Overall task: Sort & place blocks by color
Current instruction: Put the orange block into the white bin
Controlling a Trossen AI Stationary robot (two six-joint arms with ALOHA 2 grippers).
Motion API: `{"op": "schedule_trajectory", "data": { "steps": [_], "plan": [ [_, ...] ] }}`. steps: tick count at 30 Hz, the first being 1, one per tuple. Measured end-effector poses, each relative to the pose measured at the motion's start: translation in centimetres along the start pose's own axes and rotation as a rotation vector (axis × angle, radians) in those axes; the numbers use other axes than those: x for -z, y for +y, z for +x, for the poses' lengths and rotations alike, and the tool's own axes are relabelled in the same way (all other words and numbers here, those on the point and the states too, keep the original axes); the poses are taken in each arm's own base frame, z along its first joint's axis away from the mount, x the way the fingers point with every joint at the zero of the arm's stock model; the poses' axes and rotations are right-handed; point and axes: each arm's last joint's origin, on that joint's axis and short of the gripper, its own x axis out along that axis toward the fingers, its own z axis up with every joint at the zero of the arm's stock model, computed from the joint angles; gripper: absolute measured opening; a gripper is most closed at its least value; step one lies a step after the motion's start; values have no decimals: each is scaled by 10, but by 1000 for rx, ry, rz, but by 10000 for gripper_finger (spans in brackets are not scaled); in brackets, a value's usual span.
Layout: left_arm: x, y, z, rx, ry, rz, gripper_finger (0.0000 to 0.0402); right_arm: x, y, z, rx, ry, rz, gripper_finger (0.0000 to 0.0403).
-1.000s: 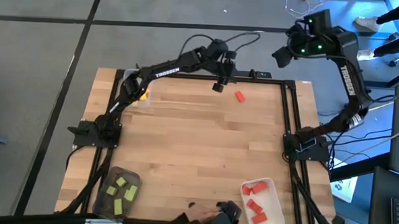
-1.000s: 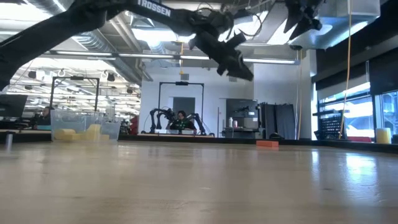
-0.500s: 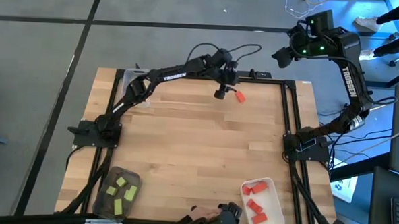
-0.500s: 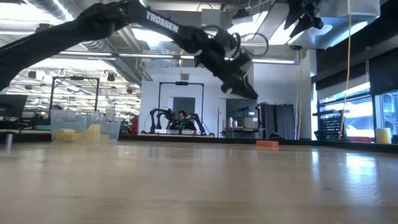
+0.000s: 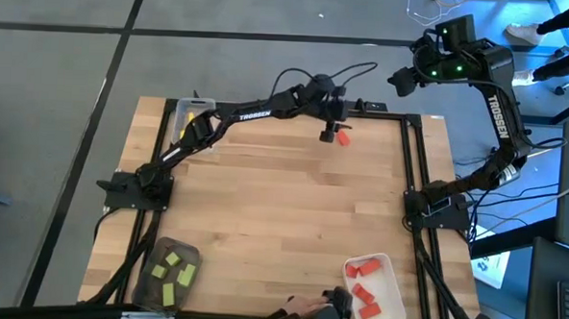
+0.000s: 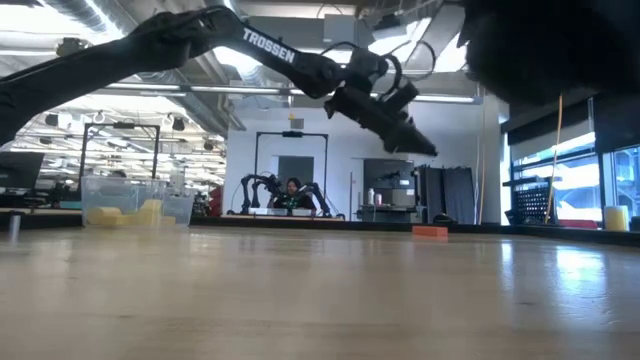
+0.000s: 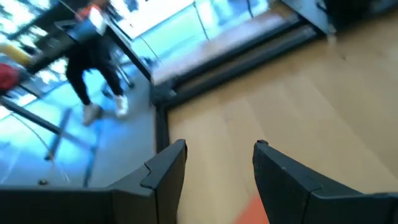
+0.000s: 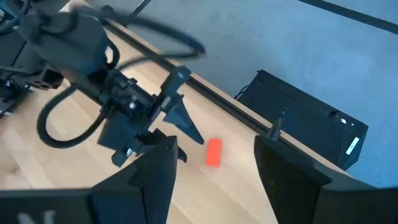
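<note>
Left of frame, high view: clear tray (image 5: 192,112) at the upper left corner of the table (image 5: 263,216) held yellow blocks (image 5: 205,134); dark tray (image 5: 167,273) at lower left held the light green blocks (image 5: 172,268).

Centre top: I had the left gripper (image 5: 330,136) reaching across the far edge, poised above and just beside the lone red block (image 5: 343,137). Left wrist view showed its fingers (image 7: 166,167) partly open with nothing between them, a sliver of red at the lower edge.

Judgement: the block looked small, rigid and light, lying flat on bare wood. It should tolerate a firm pinch; I would close across its short sides, centred, since an off-centre grip could flick it away.

Lower right: white tray (image 5: 383,291) held the other red blocks (image 5: 362,269).

Upper right: right gripper (image 5: 403,80) waited raised off the table's corner, fingers apart, empty.
</note>
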Motion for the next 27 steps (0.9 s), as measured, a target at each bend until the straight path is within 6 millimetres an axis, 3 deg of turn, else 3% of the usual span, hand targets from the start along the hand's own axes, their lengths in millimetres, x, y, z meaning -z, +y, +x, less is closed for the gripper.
{"op": "schedule_trajectory", "data": {
  "steps": [11, 17, 21, 27],
  "plan": [
    [6, 9, -10, 38, 36, -220, 172, 3, 0, 3, -13, 34, 29, 213],
    [-23, 35, -55, 79, -13, -306, 173, 5, -2, 19, -50, 51, 79, 213],
    [-42, 51, -92, 74, 0, -322, 171, 7, -6, 46, -32, 90, 122, 213],
    [-74, 69, -147, 21, -27, -308, 170, 3, 2, 95, 130, 178, 54, 213]
  ]
}}
